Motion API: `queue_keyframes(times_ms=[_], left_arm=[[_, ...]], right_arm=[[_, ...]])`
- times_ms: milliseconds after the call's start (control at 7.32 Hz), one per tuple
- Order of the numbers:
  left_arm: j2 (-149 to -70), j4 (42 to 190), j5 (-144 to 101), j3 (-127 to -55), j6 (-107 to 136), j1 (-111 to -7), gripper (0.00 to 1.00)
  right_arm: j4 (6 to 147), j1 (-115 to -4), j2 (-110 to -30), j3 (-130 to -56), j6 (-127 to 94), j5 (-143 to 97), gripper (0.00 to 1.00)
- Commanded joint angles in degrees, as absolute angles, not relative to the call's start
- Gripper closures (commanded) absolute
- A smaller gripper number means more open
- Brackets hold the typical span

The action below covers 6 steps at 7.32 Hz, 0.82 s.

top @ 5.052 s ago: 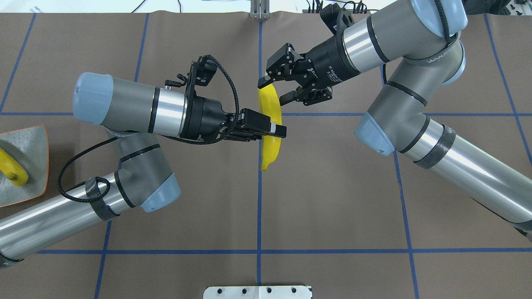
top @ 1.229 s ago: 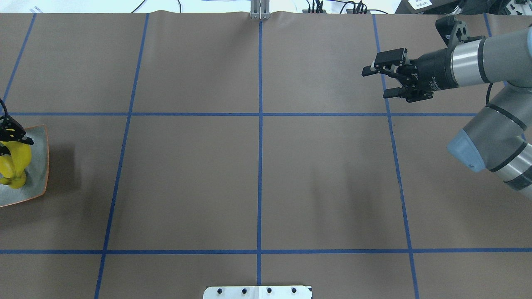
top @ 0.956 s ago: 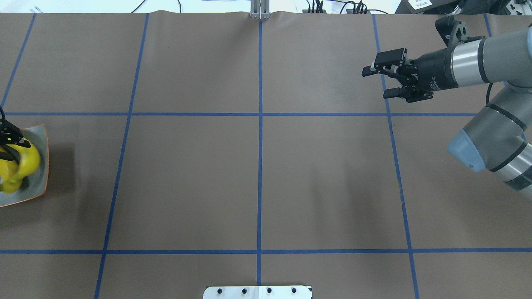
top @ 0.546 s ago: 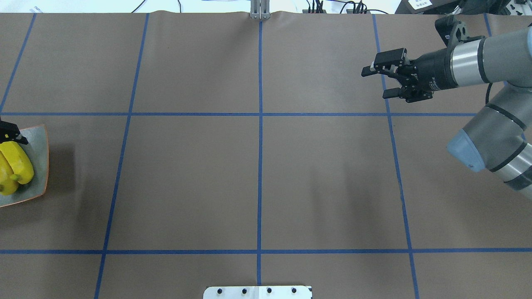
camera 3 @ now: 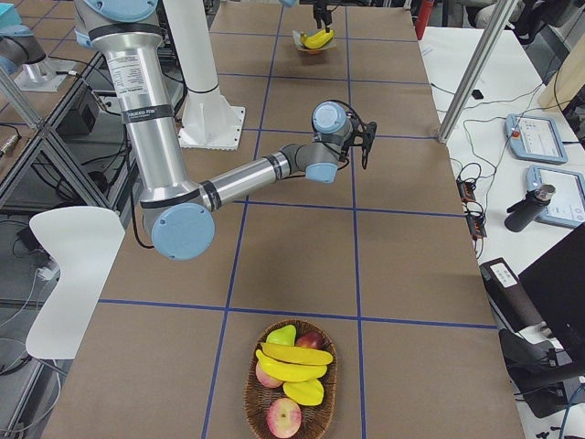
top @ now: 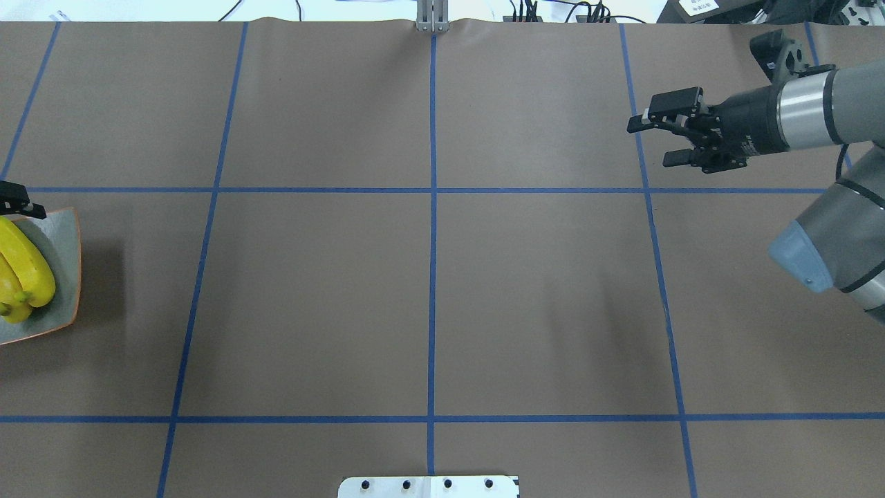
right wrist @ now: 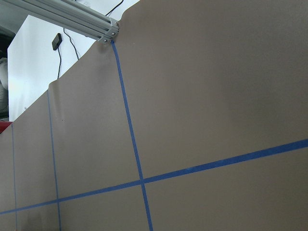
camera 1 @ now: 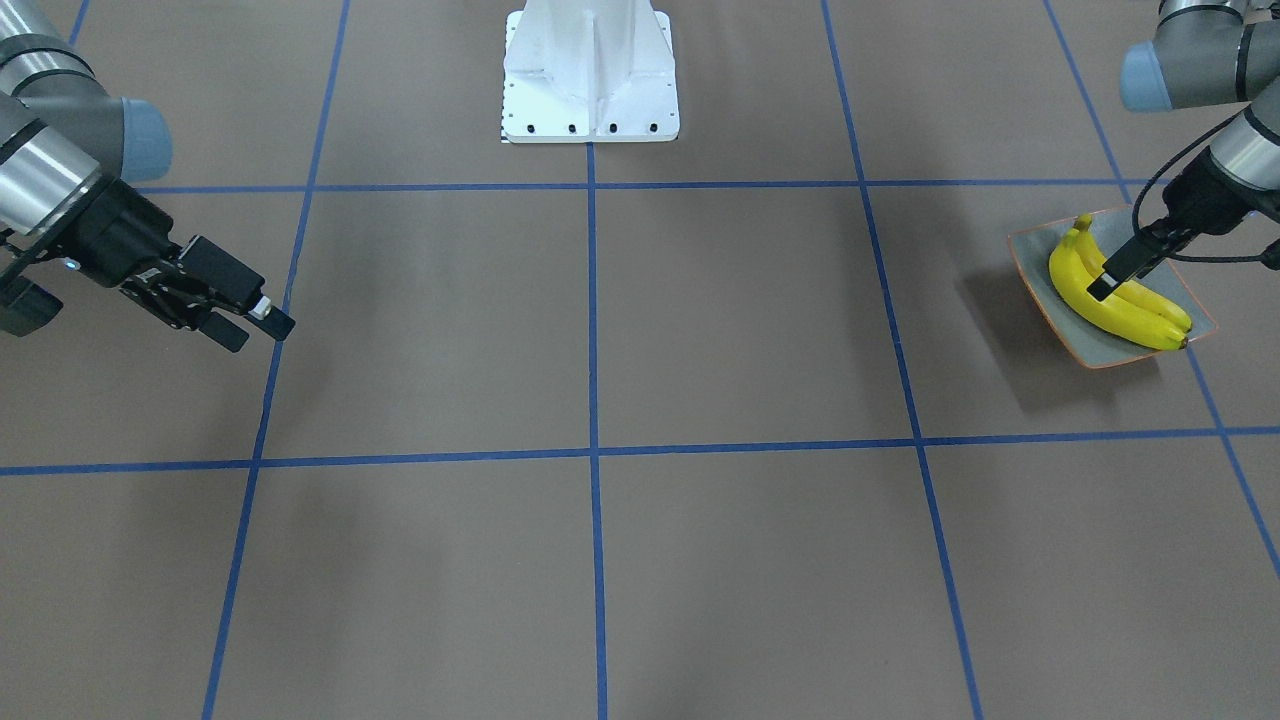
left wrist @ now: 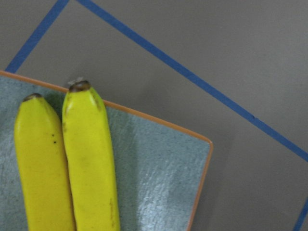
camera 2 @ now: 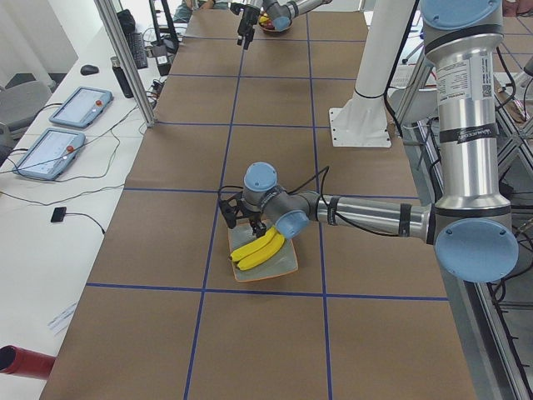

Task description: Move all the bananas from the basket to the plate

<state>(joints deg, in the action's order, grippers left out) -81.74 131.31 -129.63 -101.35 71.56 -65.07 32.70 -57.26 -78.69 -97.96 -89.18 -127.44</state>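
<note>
Two bananas (camera 1: 1120, 305) lie side by side on the grey-green plate (camera 1: 1035, 262) with its orange rim, at the table's left end. My left gripper (camera 1: 1118, 268) hangs just over them, open and holding nothing; the left wrist view shows the bananas (left wrist: 89, 159) on the plate (left wrist: 154, 168) with no fingers in frame. My right gripper (top: 653, 143) is open and empty above bare table on the right. In the exterior right view, the basket (camera 3: 249, 393) at the near end holds two more bananas (camera 3: 294, 355) among other fruit.
Apples and other yellow and green fruit share the basket. The white stand stands at the middle of my side of the table. Brown paper with blue tape lines (top: 432, 277) covers the table between plate and basket.
After the hand-over at mid-table, my left arm carried the banana to the plate, laid it beside the first and let go. My right arm has drawn back to the right, still open.
</note>
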Motion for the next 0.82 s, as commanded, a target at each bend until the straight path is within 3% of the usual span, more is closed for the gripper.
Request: queue_keyframes(times_ms=[0, 410, 683], left_arm=[[-81.7, 131.0, -129.6, -102.2, 57.7, -67.9, 0.00], [-81.4, 131.1, -129.6, -101.3, 52.3, -68.1, 0.00], [-81.6, 131.0, -129.6, -101.2, 52.3, -68.0, 0.00]], right_arm=[[32.9, -61.0, -85.7, -97.3, -75.6, -127.9, 0.00], [35.5, -70.6, -96.7, -95.9, -56.1, -128.1, 0.00], [44.7, -78.6, -97.9, -94.0, -41.4, -130.9, 0.00]])
